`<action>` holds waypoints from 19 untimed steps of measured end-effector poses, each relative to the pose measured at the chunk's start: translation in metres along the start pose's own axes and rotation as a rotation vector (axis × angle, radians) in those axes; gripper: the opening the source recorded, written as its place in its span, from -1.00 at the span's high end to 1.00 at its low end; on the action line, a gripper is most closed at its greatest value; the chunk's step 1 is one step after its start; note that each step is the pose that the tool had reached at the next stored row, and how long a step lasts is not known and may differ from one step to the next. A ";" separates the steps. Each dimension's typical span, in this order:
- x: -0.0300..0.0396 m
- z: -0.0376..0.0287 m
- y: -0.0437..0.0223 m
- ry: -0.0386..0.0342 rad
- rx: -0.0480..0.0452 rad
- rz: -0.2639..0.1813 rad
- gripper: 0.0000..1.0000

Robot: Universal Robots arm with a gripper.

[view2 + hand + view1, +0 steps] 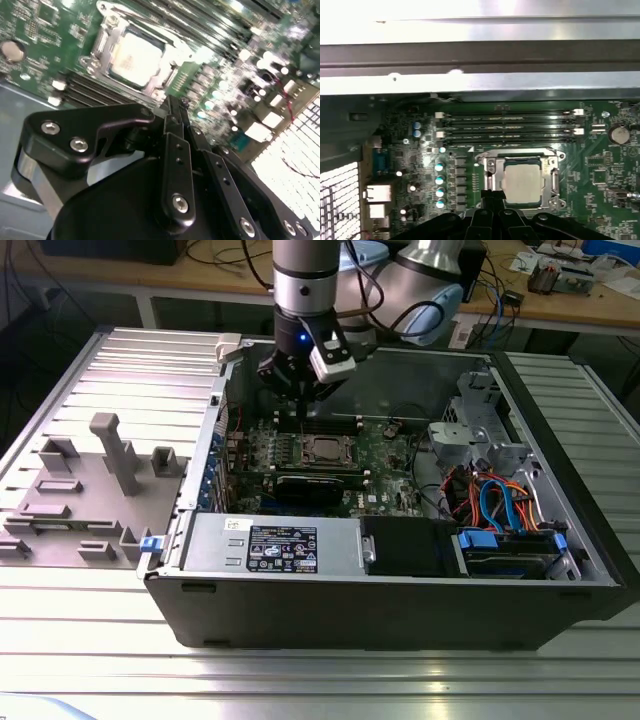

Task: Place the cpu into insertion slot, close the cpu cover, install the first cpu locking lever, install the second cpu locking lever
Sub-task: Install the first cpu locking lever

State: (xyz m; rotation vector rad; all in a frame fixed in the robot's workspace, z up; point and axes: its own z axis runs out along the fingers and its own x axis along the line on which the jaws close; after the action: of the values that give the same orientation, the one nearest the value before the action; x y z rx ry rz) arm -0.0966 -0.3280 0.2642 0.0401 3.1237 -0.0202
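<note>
The cpu [522, 182] shows its silver-grey top inside the insertion slot [555, 202] on the green motherboard [385, 455]. The cpu cover [520, 154] lies flat around it as a silver frame. In the second wrist view the cpu [134, 56] sits framed by the cover [107, 30], just beyond the black fingertips. My gripper [172, 104] is shut with nothing between its fingers, and its tip hangs just above the board beside the socket's edge. In the exterior view the gripper [303, 412] hovers over the board just behind the socket [328, 450].
Long black memory slots [510, 125] run beside the socket. A black card [315, 485], a power supply [275, 545] and a drive cage with coloured cables [500, 505] fill the open case. A grey fixture with blocks [90, 490] stands at the exterior view's left.
</note>
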 end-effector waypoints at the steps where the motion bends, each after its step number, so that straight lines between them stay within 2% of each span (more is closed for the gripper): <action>1: 0.0052 0.0002 0.0000 0.0000 -0.0003 0.000 0.79; 6: 0.0195 0.0017 0.0028 0.0002 -0.0016 0.000 0.79; 9: 0.0200 0.0025 0.0088 0.0001 -0.0017 0.000 0.79; 19: 0.0200 0.0025 0.0101 0.0001 -0.0018 0.000 0.79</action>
State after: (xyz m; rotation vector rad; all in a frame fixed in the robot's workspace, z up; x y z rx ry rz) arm -0.1163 -0.3174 0.2612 0.0393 3.1238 -0.0174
